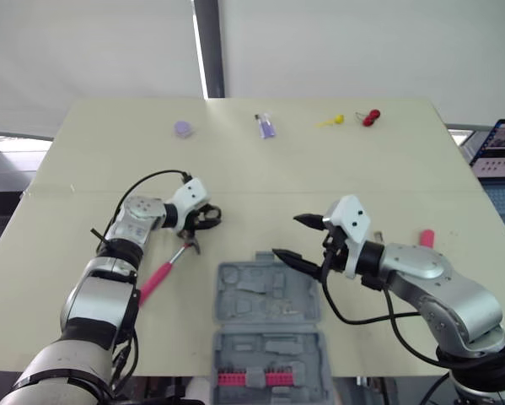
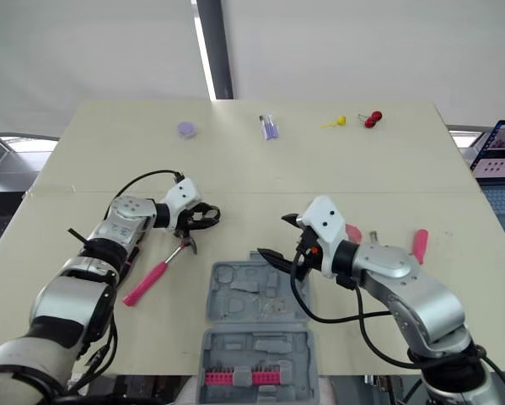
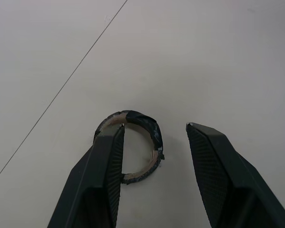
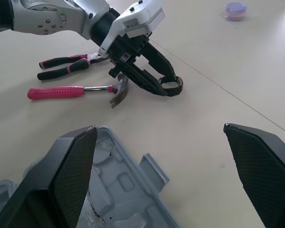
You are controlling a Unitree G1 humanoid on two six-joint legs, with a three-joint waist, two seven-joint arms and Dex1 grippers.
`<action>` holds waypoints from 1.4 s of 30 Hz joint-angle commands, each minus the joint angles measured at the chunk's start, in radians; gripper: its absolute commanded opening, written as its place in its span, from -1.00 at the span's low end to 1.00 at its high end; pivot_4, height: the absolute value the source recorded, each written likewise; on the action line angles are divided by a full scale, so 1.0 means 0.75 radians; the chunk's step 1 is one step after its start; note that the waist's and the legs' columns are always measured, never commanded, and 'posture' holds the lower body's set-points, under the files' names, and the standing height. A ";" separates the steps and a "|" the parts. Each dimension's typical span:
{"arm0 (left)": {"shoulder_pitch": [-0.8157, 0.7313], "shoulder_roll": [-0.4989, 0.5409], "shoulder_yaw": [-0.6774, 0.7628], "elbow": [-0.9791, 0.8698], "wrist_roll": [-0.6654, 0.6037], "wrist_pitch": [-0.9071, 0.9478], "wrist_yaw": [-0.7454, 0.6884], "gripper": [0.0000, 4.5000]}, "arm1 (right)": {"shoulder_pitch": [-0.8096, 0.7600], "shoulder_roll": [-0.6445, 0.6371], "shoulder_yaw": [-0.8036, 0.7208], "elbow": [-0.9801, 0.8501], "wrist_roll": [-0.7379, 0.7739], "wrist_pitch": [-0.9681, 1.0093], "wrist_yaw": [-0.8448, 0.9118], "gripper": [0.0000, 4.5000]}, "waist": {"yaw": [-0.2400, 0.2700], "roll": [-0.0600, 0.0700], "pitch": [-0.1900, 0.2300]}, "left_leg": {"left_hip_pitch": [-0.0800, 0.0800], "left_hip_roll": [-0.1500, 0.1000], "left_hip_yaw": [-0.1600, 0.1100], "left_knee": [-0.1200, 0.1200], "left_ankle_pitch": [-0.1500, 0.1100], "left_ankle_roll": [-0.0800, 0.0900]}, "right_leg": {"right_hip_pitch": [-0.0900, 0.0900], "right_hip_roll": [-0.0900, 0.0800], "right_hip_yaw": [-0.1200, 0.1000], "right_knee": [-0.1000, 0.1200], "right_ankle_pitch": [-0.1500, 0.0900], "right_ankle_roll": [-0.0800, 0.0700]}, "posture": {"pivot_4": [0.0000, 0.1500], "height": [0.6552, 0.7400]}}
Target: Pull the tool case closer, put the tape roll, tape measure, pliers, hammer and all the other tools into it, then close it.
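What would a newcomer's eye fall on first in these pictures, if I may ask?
The open grey tool case at the near edge of the table stands out first. Beyond it to the left, the left hand hangs open over a black tape roll, a pink-handled hammer beside it; the right hand is open by the case's far right corner.

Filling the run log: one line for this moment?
left end effector: open at tape roll | right end effector: open at open case
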 commanded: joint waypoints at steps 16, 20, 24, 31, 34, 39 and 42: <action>-0.020 -0.010 -0.007 0.032 0.039 -0.028 0.041 0.00 | 0.005 0.004 -0.034 -0.070 0.027 -0.001 -0.008 1.00 | 0.000 0.000 0.000 | 0.000 0.000 0.001 0.000 0.000 0.000 | -0.003 0.000 0.000 0.005 0.000 0.000 | 1.00 1.00; -0.023 -0.013 -0.005 0.032 0.039 -0.031 0.044 0.00 | 0.008 0.008 -0.033 -0.074 0.031 0.003 -0.011 1.00 | 0.000 0.000 0.000 | 0.000 0.000 0.002 0.000 0.000 0.000 | -0.004 -0.001 0.000 0.006 0.000 0.000 | 1.00 1.00; -0.023 -0.012 -0.005 0.032 0.041 -0.032 0.046 0.00 | 0.009 0.010 -0.031 -0.077 0.033 0.006 -0.012 1.00 | 0.000 0.000 0.000 | 0.000 0.000 0.002 0.000 0.000 0.000 | -0.005 -0.001 0.000 0.006 0.000 0.000 | 1.00 1.00; -0.018 -0.014 -0.003 0.023 0.036 -0.033 0.044 0.00 | 0.007 0.010 -0.030 -0.076 0.035 0.007 -0.010 1.00 | 0.000 0.000 0.000 | 0.000 0.000 0.002 0.000 0.000 0.000 | -0.005 -0.001 0.000 0.007 0.000 0.000 | 1.00 1.00; -0.018 -0.016 -0.003 0.019 0.035 -0.032 0.042 0.00 | 0.008 0.010 -0.029 -0.075 0.038 0.007 -0.011 1.00 | 0.000 0.000 0.000 | 0.000 0.000 0.002 0.000 0.000 0.000 | -0.005 -0.001 0.000 0.007 0.000 0.000 | 1.00 1.00; -0.020 -0.017 -0.002 0.020 0.034 -0.031 0.040 0.00 | 0.008 0.010 -0.029 -0.076 0.040 0.010 -0.014 1.00 | 0.000 0.000 0.000 | 0.000 0.000 0.002 0.000 0.000 0.000 | -0.005 -0.001 0.000 0.007 0.000 0.000 | 1.00 1.00; -0.021 -0.019 -0.002 0.020 0.034 -0.032 0.041 0.00 | 0.009 0.010 -0.030 -0.077 0.040 0.012 -0.015 1.00 | 0.000 0.000 0.000 | 0.000 0.000 0.002 0.000 0.000 0.000 | -0.005 -0.001 0.000 0.007 0.000 0.000 | 1.00 1.00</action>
